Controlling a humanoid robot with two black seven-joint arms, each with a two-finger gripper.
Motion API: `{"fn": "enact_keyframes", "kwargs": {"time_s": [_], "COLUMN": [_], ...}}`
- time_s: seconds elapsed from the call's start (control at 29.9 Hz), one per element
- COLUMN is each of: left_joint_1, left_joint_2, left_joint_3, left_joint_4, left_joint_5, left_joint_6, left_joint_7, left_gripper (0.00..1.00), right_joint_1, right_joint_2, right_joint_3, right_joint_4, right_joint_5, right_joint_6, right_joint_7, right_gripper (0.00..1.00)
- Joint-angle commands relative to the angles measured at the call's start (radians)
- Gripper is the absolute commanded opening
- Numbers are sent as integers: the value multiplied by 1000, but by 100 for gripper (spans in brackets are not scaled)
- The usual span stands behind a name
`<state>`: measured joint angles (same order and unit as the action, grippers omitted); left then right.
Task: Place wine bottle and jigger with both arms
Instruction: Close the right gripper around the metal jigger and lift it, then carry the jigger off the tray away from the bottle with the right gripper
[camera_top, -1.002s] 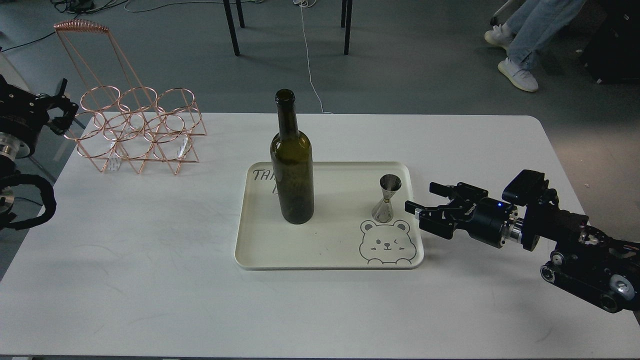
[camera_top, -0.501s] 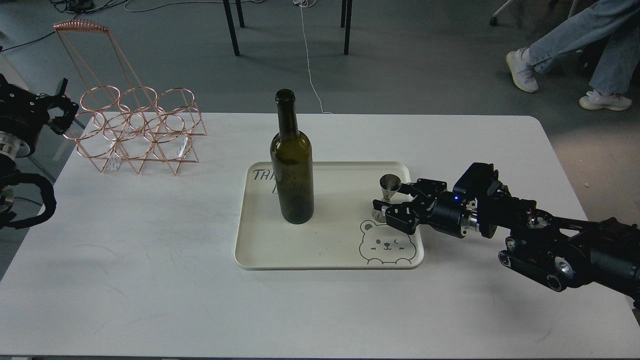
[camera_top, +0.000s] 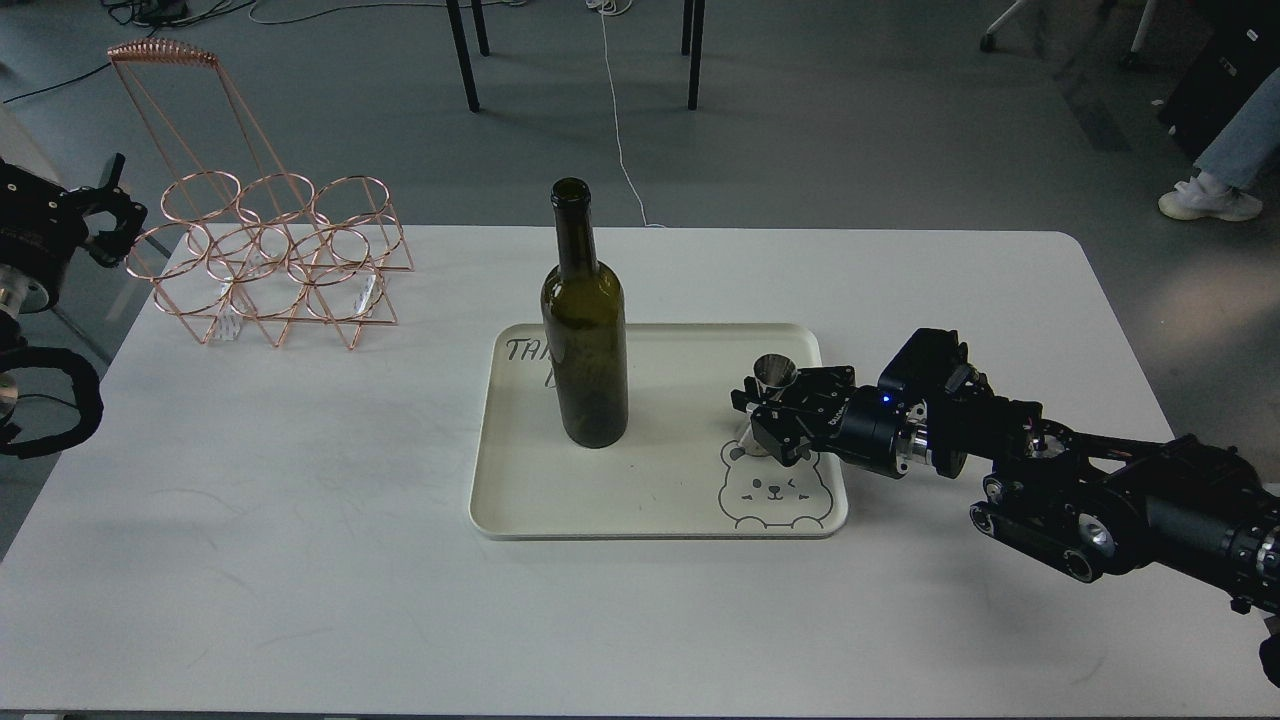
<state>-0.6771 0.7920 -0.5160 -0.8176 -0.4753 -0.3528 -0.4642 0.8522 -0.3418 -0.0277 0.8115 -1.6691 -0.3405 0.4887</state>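
With the right gripper (camera_top: 762, 412) fingers set around the jigger (camera_top: 772, 395) but seemingly not yet clamped, close squarely on its narrow waist, keeping it upright on the tray (camera_top: 660, 510)

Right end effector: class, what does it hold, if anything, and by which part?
The right end effector has its fingers either side of the jigger, about its narrow waist. Whether they have closed firmly cannot be told. The jigger stands on the tray.

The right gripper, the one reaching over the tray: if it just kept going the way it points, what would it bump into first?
The jigger. The right gripper points left with its fingers already either side of it, so contact would be almost at once. Further along stands the wine bottle, though depth is hard to judge.
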Motion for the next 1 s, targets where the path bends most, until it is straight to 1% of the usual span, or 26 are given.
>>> {"fn": "enact_keyframes", "kwargs": {"time_s": [0.0, 0.23, 0.57, 0.67, 0.8, 0.97], "left_joint_1": [-2, -4, -15, -19, -19, -19], "left_joint_2": [0, 4, 20, 18, 16, 15], "left_joint_3": [-2, -16, -18, -18, -16, -16], "left_joint_4": [0, 0, -3, -6, -8, -9], "left_joint_5": [0, 0, 1, 1, 3, 3], "left_joint_6": [2, 2, 5, 9, 11, 11], "left_joint_7": [1, 2, 2, 2, 2, 2], "left_gripper": [98, 98, 98, 98, 98, 98], "right_joint_1": [2, 25, 4, -42, -105, -153], "right_joint_2": [-9, -77, -328, -351, -352, -344], "right_joint_3": [0, 11, 127, 132, 127, 129], "right_joint_4": [0, 23, 63, 46, -14, -69], "right_joint_5": [0, 3, 23, 70, 143, 147], "right_joint_6": [-29, -74, -98, -117, -146, -148], "right_joint_7": [0, 0, 0, 0, 0, 0], "right_gripper": [8, 8, 8, 8, 8, 9]}}
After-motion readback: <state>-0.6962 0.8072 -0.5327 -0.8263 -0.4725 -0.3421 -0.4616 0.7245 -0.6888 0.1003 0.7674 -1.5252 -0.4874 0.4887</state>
